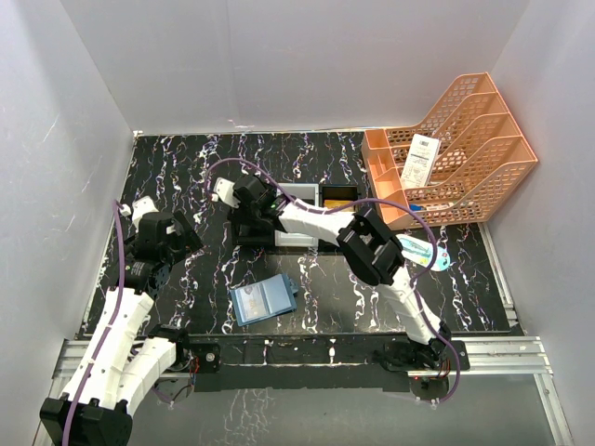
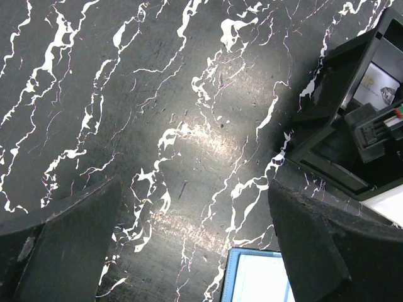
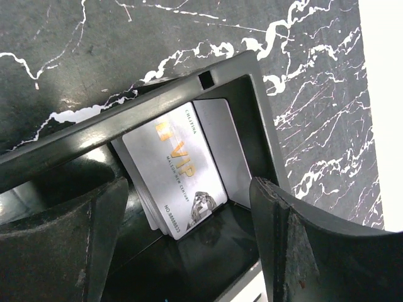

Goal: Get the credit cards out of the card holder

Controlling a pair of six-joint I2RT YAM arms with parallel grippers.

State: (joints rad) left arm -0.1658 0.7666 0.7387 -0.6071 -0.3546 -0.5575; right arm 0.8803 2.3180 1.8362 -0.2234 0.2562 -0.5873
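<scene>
Where walls of the tray (image 3: 126, 119) hem the centre, the right gripper (image 3: 189, 189) hangs spread over a grey, gold-lettered credit card (image 3: 179, 170); the left gripper (image 2: 194, 195) gapes over marbled tabletop (image 2: 157, 94).

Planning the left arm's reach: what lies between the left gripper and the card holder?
The right gripper: the top view shows it over the card holder's near end, past a stretch of bare marbled table.

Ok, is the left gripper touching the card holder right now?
Apart. The top view shows the left gripper off to the left of the card holder, with a clear stretch of marbled table between them.
</scene>
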